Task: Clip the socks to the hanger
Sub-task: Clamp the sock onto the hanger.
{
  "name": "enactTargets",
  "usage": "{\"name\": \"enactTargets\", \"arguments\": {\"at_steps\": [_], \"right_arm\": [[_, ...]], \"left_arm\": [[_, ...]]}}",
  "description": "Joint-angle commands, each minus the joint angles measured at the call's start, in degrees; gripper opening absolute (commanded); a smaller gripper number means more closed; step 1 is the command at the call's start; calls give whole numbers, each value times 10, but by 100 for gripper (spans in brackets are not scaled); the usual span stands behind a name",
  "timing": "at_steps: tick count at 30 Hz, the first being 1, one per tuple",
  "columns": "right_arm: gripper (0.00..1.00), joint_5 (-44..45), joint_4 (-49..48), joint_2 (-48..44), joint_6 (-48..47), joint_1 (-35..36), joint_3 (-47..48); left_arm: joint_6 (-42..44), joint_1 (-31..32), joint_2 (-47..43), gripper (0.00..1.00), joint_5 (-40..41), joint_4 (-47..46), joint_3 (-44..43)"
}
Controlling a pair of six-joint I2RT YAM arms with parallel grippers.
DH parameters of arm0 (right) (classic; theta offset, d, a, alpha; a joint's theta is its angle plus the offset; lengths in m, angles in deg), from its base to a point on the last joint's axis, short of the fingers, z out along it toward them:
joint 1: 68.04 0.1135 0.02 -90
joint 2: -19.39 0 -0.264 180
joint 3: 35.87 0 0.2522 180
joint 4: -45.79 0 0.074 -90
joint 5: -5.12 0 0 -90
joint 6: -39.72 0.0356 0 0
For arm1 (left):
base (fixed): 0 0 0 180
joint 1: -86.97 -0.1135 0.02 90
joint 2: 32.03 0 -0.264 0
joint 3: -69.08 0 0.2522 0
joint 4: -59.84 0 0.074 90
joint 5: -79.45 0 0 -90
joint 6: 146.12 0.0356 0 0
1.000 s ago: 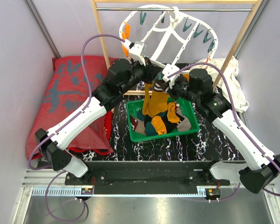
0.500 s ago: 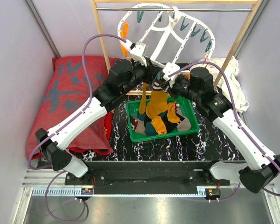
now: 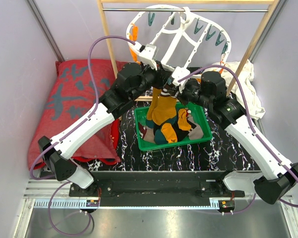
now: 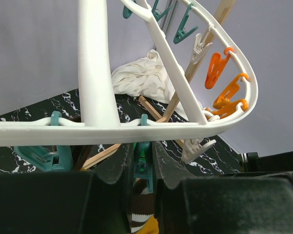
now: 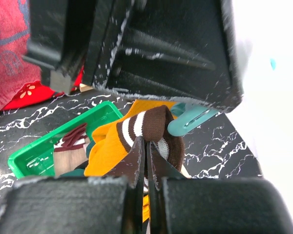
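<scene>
The white oval hanger point(image 3: 181, 30) hangs from the rail, and its rim point(image 4: 112, 129) crosses the left wrist view. Just under that rim my left gripper point(image 4: 142, 165) is shut on a teal peg point(image 4: 143, 161), squeezing it. The mustard-orange sock point(image 3: 161, 110) hangs below, its brown-and-white striped cuff point(image 5: 149, 124) right under the peg point(image 5: 190, 120). My right gripper point(image 5: 147, 152) is shut on that cuff and holds it up against the left gripper point(image 3: 163, 82). More socks point(image 3: 176, 130) lie in the green basket point(image 3: 201, 139).
A light wooden rack frame point(image 3: 106, 37) carries the rail. A white cloth point(image 3: 246, 82) lies at the back right and a red cloth point(image 3: 72, 106) on the left. Orange pegs point(image 4: 219, 70) and more teal pegs point(image 4: 183, 29) hang along the hanger's rim.
Both grippers have stayed almost in place, with the mustard sock's cuff still close to the hanger. Neither grip has changed.
</scene>
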Motion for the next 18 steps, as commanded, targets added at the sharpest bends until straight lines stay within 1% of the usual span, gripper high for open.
{"name": "enactTargets", "arguments": {"at_steps": [1, 7, 18], "right_arm": [[0, 4, -26, -1, -6, 6, 31], [0, 30, -31, -12, -12, 6, 21], [0, 44, -45, -25, -17, 6, 5]], "left_arm": [[6, 5, 4, 7, 13, -4, -24], [15, 5, 1, 7, 23, 4, -21], [20, 5, -2, 7, 24, 18, -24]]}}
